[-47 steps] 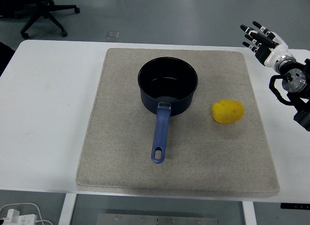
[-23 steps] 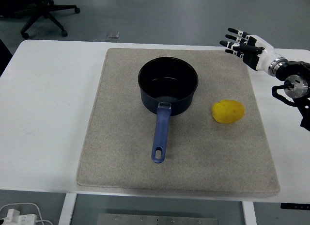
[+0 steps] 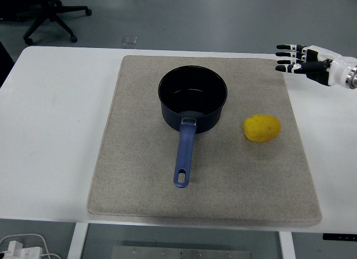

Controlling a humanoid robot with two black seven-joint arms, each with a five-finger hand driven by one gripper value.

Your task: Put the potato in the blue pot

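Below and left of the right robot hand [image 3: 295,58], nearer the surface's [image 3: 56,114] front edge: potato [image 3: 262,128] untouched on the beige mat [image 3: 139,186], just right of the blue pot [image 3: 193,100]. Farther back, by the mat's far right corner: fingers extended, holding nothing; rotated palm-down and pulled rightward within the last second. Hand drawing away; grasp not yet started.
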